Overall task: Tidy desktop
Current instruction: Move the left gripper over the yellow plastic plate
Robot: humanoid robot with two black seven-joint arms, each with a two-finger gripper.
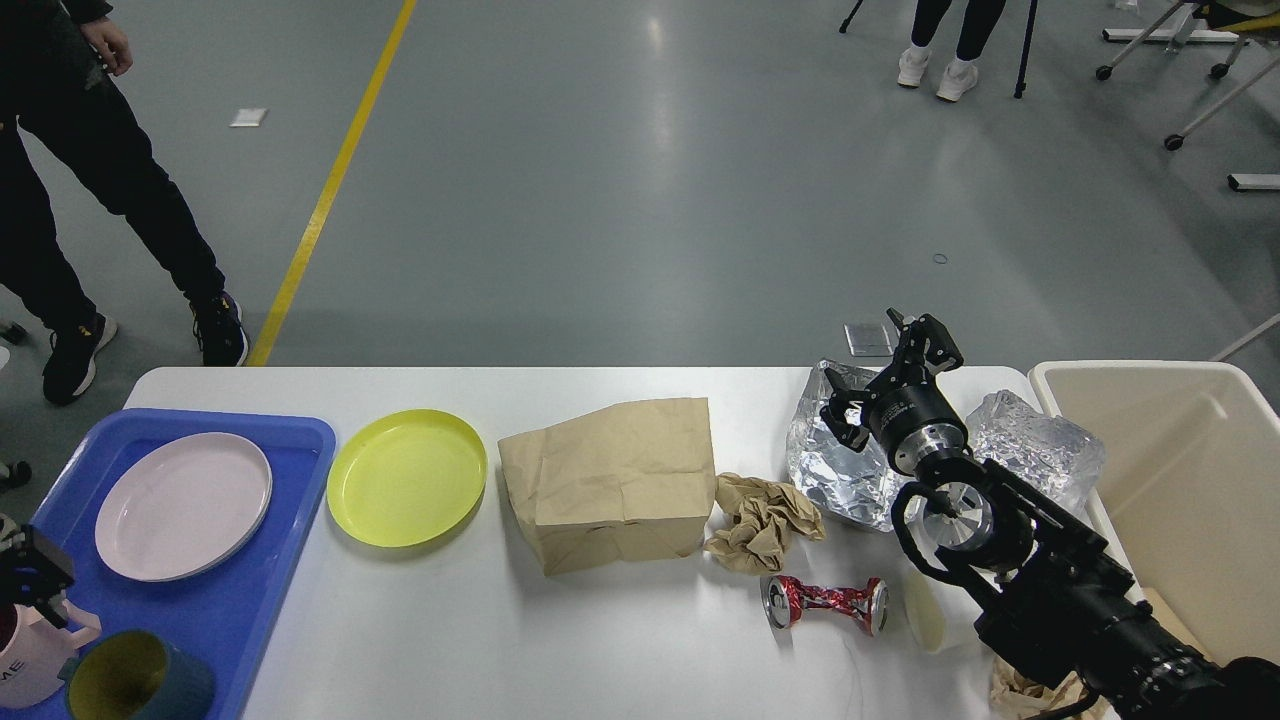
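The wide white table [560, 640] with rounded corners filled the lower half of the head view. The right arm's claw [893, 372] stood over the table's far right part. Its fingers were spread apart and held nothing.

The nearest piece of rubbish was the crumpled silver foil sheet [835, 470]. It lay directly under and a little toward the robot from the claw, and a second foil lump [1035, 445] lay on the other side of the arm. The beige rectangular plastic bin [1180, 480] stood just beside the table's right edge, so the way from foil to bin was short and went to the right.

The crushed red drink can [825, 603] lay nearer the robot. Its long axis ran left to right, roughly across the arm's direction.

The left claw [30, 580] was at the far left, over the blue plastic tray [290, 500], and whether it was open could not be told. It was well apart from the foil, so the right arm looked the better choice for it.
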